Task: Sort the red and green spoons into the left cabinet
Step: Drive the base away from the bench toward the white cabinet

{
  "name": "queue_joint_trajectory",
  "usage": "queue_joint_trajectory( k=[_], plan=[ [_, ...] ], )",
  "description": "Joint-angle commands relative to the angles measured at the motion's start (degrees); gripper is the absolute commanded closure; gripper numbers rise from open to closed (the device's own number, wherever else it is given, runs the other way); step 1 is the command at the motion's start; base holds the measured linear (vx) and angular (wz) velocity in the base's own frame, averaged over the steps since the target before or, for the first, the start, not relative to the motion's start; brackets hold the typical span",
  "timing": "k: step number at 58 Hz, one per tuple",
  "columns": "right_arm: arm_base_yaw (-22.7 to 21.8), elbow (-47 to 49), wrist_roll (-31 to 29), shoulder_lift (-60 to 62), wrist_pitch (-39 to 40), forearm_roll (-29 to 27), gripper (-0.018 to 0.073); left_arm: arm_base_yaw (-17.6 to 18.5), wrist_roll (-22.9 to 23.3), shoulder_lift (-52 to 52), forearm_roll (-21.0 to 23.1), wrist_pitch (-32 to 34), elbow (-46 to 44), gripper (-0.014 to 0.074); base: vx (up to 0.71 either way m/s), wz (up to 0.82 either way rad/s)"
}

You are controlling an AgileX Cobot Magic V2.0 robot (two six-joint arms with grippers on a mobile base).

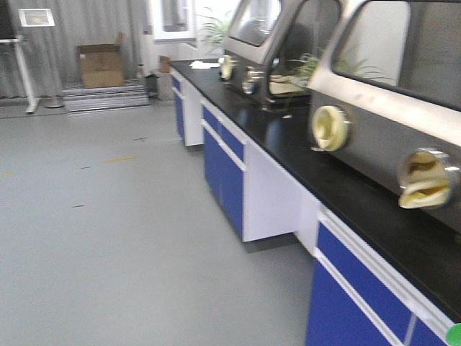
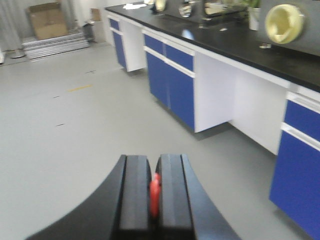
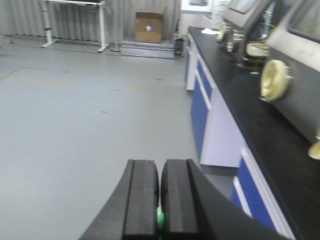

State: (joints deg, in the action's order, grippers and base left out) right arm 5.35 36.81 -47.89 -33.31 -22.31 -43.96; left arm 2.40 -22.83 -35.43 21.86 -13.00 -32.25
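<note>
In the left wrist view my left gripper [image 2: 154, 167] is shut on the red spoon [image 2: 154, 196], of which only a short red piece shows between the black fingers. In the right wrist view my right gripper [image 3: 160, 170] is shut on the green spoon [image 3: 160, 218]; only a small green bit peeks from the gap between its pads. A green spot [image 1: 454, 335] shows at the bottom right corner of the front view. Both grippers hang over bare grey floor. The left cabinet is out of view.
A long black-topped lab bench [image 1: 302, 144] with blue and white cupboard fronts [image 1: 223, 169] runs along the right. Glove boxes with yellow port gloves [image 1: 330, 127] stand on it. A cardboard box [image 1: 101, 65] sits on steps at the far wall. Grey floor [image 1: 94, 231] spreads to the left.
</note>
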Motion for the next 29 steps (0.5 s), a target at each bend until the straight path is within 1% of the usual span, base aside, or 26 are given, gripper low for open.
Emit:
queue_joint_trajectory(
  k=[1, 14, 29],
  plan=[
    [-0.32, 1.47, -0.07, -0.13, 3.36, -1.17, 0.0564, 0.46, 0.11, 0.07, 0.90, 4.61, -1.62, 0.0600, 0.08, 0.51],
    [-0.32, 1.47, -0.07, -0.13, 3.36, -1.17, 0.0564, 0.46, 0.11, 0.07, 0.90, 4.61, -1.62, 0.0600, 0.14, 0.44],
    [-0.32, 1.47, -0.07, -0.13, 3.36, -1.17, 0.0564, 0.40, 0.11, 0.07, 0.90, 4.61, -1.62, 0.0600, 0.21, 0.40]
  ],
)
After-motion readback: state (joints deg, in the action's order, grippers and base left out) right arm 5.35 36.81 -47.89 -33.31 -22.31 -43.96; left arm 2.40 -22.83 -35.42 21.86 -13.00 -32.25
